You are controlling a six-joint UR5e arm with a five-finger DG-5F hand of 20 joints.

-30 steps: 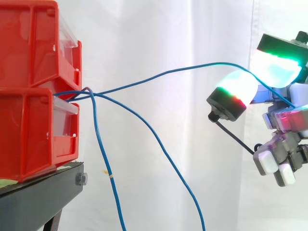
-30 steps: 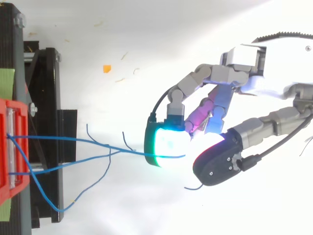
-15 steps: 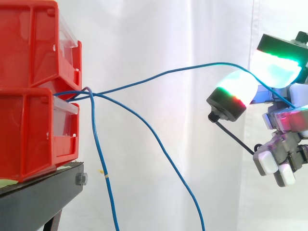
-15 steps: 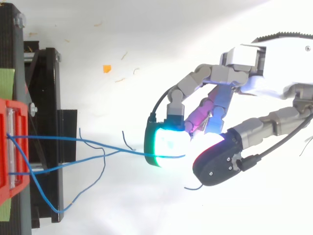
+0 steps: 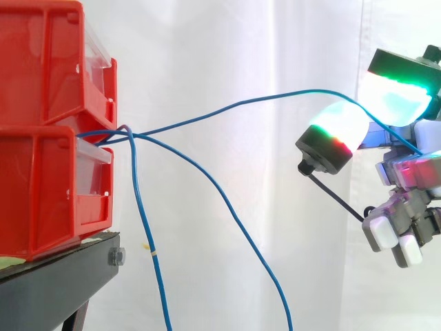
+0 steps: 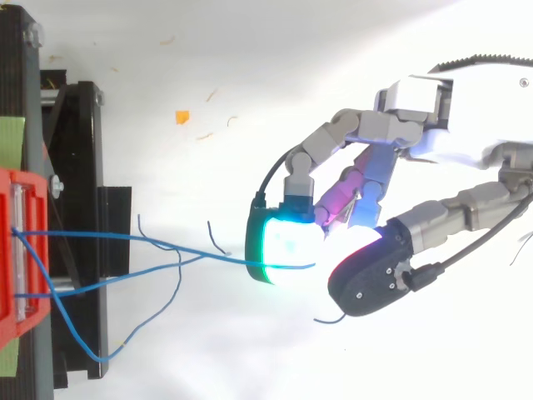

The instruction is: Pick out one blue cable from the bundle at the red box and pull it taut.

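Observation:
Two stacked red bins stand at the left on a black stand. Several blue cables come out of the gap between them. One blue cable arcs up and rightward to my hand and still bows a little. In the top view this cable runs from the red bin to the hand, where it is pinched between a green-glowing fingertip and the red-glowing thumb pad. A short cable end sticks out behind the pinch.
Two other blue cables hang loose from the bins toward the floor, one sweeping right. The white curtain is behind. A small orange scrap lies on the white floor. The black stand juts out left of the hand.
The loose hanging cables have swayed slightly. The hand and the held cable have stayed where they were.

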